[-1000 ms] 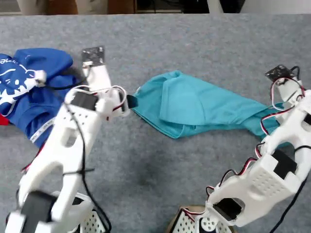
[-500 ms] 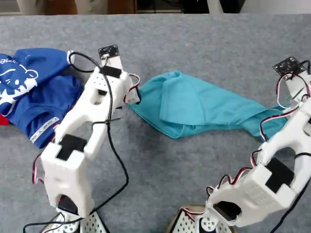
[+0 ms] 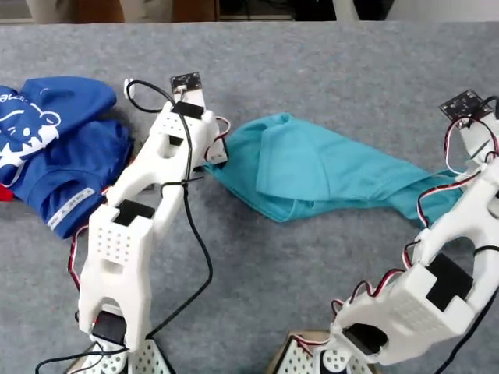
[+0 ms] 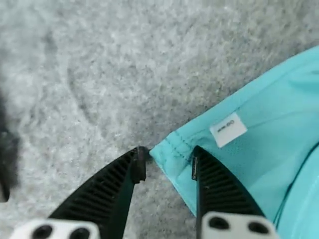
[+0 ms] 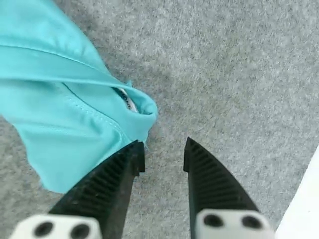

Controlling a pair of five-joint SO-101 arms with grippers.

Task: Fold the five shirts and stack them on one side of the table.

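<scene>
A teal shirt [image 3: 320, 175] lies loosely bunched across the middle of the grey table. My left gripper [image 4: 167, 164] is open at the shirt's left corner [image 4: 169, 147], and the hemmed tip and white label [image 4: 228, 129] sit between and just past its fingertips. In the high view this gripper [image 3: 212, 156] sits at the shirt's left end. My right gripper [image 5: 162, 152] is open over bare table at the shirt's right end [image 5: 55, 99], one finger beside the folded edge, with nothing between the fingers.
A pile of blue shirts [image 3: 62, 148] with a white print lies at the left edge, with a bit of red cloth [image 3: 5, 192] under it. The right arm [image 3: 468, 202] stands near the table's right edge. Grey felt lies bare at the front and far side.
My left arm has lowered its gripper to the table at the teal shirt's left corner. The right arm shifted slightly toward the right edge.
</scene>
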